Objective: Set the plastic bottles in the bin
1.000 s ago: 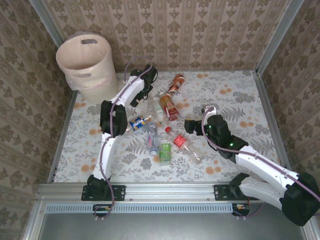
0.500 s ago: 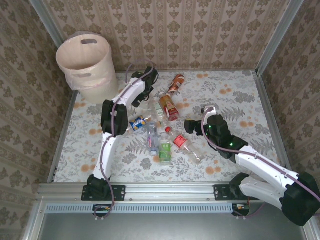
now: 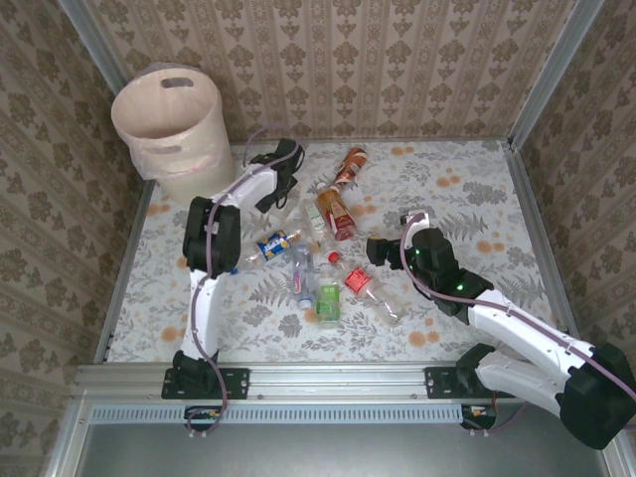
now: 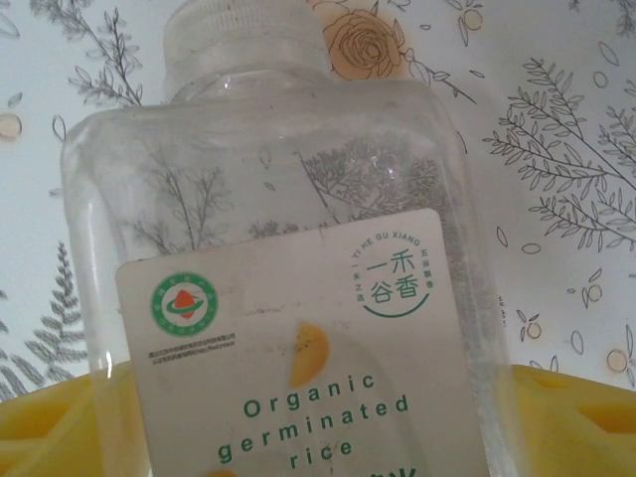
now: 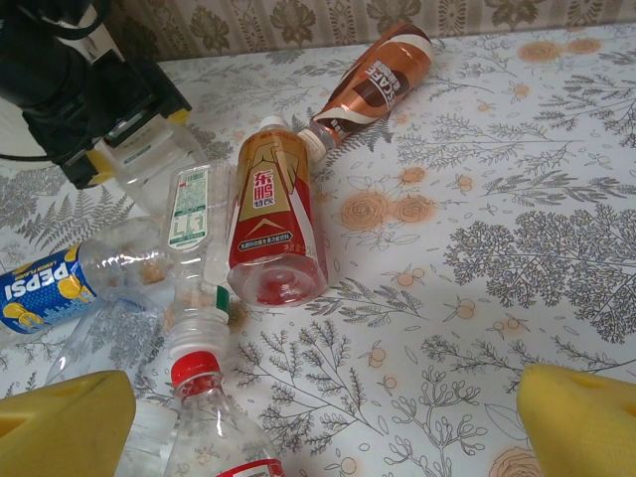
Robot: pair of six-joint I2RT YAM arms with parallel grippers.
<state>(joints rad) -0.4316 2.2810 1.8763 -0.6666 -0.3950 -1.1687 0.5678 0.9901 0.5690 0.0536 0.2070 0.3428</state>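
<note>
Two yellow pads (image 4: pixel 586 422) of the left gripper (image 3: pixel 275 195) flank a clear square bottle (image 4: pixel 298 248) with a white rice label. They press it. This bottle lies at the far-left fringe of the pile (image 3: pixel 323 248), not far from the bin (image 3: pixel 194 149), which stands in the far left corner.

Left arm: wrist up near the back wall (image 3: pixel 397 70) and bent back down, forearm on a diagonal, elbow over the left of the table.

Right gripper (image 3: pixel 378 248): jaws spread wide, raised well above the table, facing the pile. A red-capped bottle (image 5: pixel 204 397) lies just ahead, with a red-label bottle (image 5: pixel 270 214) and a brown bottle (image 5: pixel 378 84) beyond. Right arm slants from the near-right base.

Open floral table (image 3: pixel 477 199) runs right of the pile to the metal rail (image 3: pixel 537 224).
</note>
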